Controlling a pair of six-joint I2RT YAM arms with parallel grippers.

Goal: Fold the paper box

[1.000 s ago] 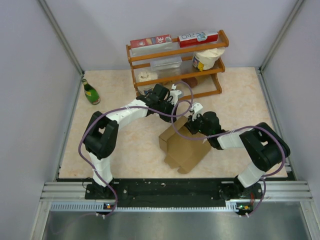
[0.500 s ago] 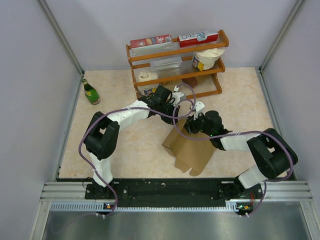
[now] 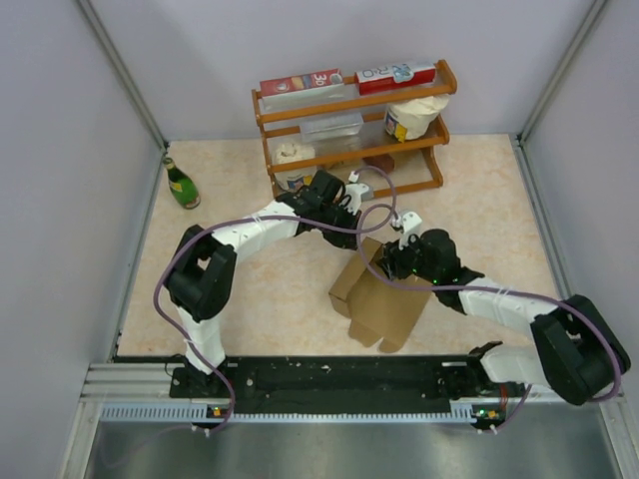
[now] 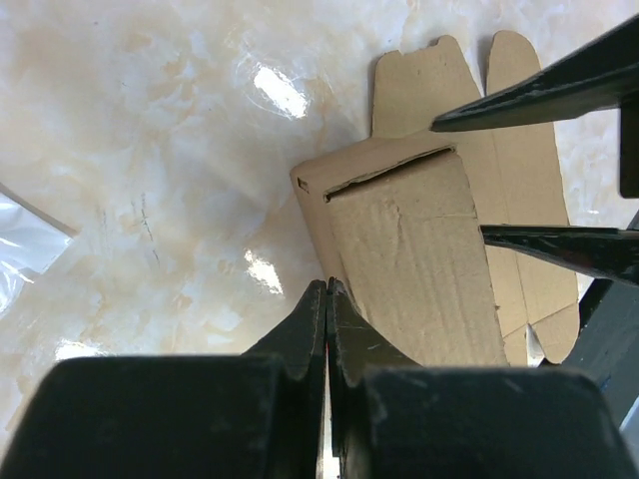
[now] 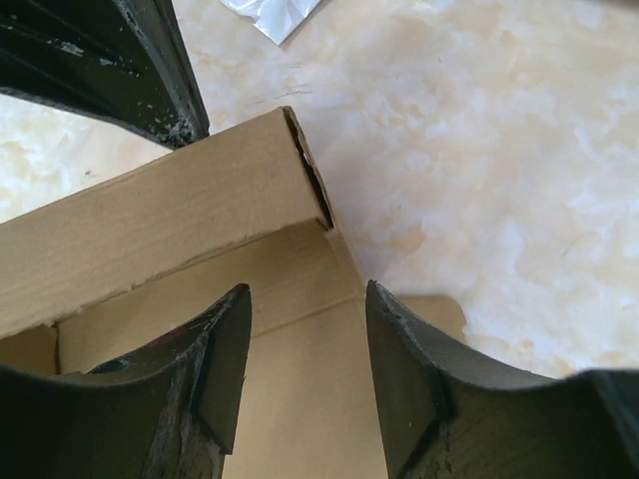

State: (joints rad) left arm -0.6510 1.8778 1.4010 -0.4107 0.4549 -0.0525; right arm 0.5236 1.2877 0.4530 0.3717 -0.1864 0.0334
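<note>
Brown paper box (image 3: 384, 299) half-raised on worktop (image 3: 270, 299), left hand (image 4: 326, 286) clenched at its far edge, right hand (image 5: 307, 294) released over a folded edge, wooden rack (image 3: 349, 150) well apart beyond

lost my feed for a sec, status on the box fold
Left gripper shut, at edge of plain brown cardboard box. Right gripper open above a box panel. Box part-formed, end flaps not folded. Wooden shelf rack behind, apart.

so the left gripper (image 4: 326, 289) has its jaws pressed flat together, tips right at the paper box (image 4: 419, 259) edge (can't tell if it's actually pinching it). Box runs ahead and rightward, where the right gripper (image 4: 459, 178) reaches in, fingers spread
</note>
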